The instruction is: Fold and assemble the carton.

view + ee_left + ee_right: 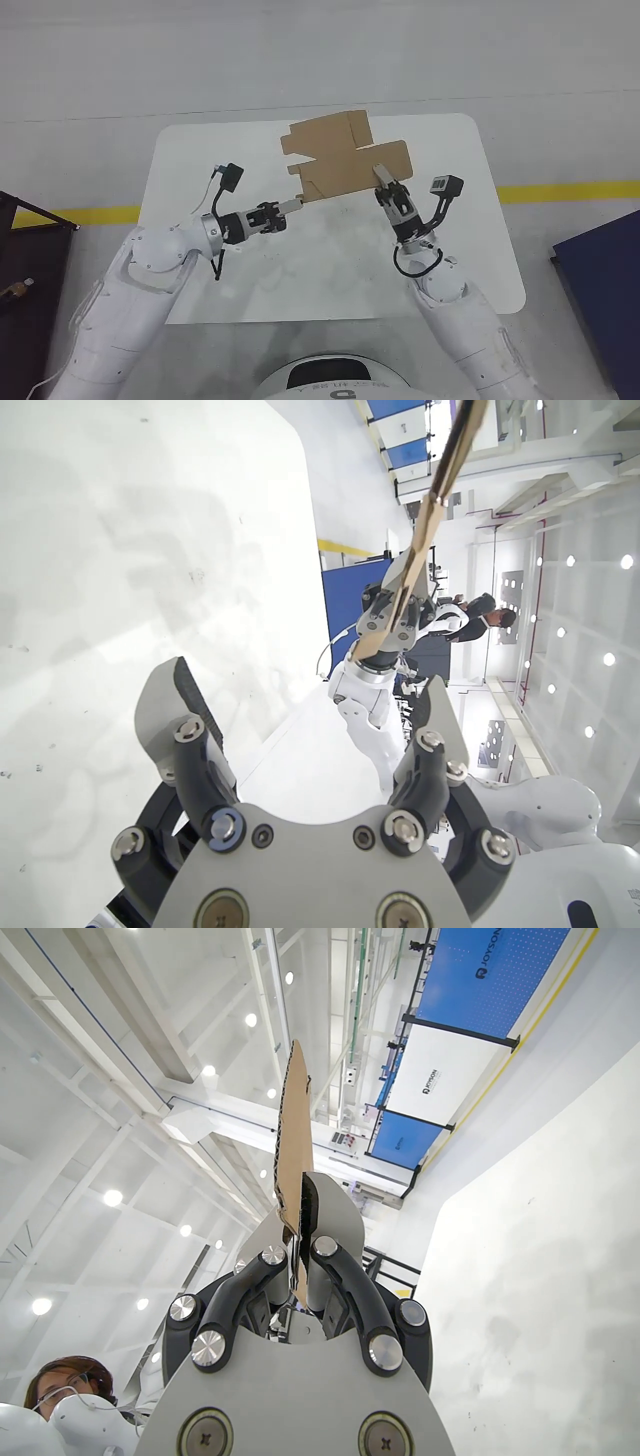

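The right gripper [302, 1208] is pinched tight on the carton [345, 155]. Its two fingers press against either face of the flattened brown cardboard at its near edge, toward that edge's right end (in the right wrist view the corrugated rim rises straight out from between the pads). The left gripper [310, 690] is spread wide with nothing between its fingers. In the top view its tips sit just beside the carton's near left corner, and whether they touch it cannot be told. The carton is a flat, unfolded blank with flaps stepping out along its far and left sides. It is held up off the white table [200, 160], and the left wrist view sees it edge-on as a thin tilted strip. In the top view, the far middle part of the table lies under the carton. The two arms come in at the carton's near side, one toward each end.
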You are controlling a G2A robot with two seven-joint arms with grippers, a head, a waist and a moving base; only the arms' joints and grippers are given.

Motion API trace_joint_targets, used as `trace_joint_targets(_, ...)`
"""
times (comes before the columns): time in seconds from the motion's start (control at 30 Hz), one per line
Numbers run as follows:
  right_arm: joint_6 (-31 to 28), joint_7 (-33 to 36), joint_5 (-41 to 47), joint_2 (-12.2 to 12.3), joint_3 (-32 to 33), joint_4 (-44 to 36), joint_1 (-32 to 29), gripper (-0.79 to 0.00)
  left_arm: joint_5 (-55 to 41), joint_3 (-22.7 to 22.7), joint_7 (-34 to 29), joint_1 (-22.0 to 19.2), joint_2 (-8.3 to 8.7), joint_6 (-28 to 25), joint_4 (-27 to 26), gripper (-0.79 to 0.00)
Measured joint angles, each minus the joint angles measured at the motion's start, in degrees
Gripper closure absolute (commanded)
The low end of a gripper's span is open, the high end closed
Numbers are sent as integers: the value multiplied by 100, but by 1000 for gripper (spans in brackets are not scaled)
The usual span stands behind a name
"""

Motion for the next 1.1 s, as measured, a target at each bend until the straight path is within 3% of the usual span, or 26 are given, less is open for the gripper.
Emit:
trace_joint_targets(0.2,-4,41,-55,-4,-22,-267,-129,0,-77,332,-85,-327,-64,71,341,-705)
trace_joint_targets(0.4,9,116,-15,-1,-3,-427,-234,0,-222,377,-61,-448,-87,99,507,-653)
trace_joint_targets(0.67,65,304,112,-8,-68,-505,-223,0,-274,336,-14,-422,-84,77,506,-650)
trace_joint_targets(1.1,354,155,-330,-33,-109,-231,-97,0,-136,140,69,-199,-36,-74,237,-533)
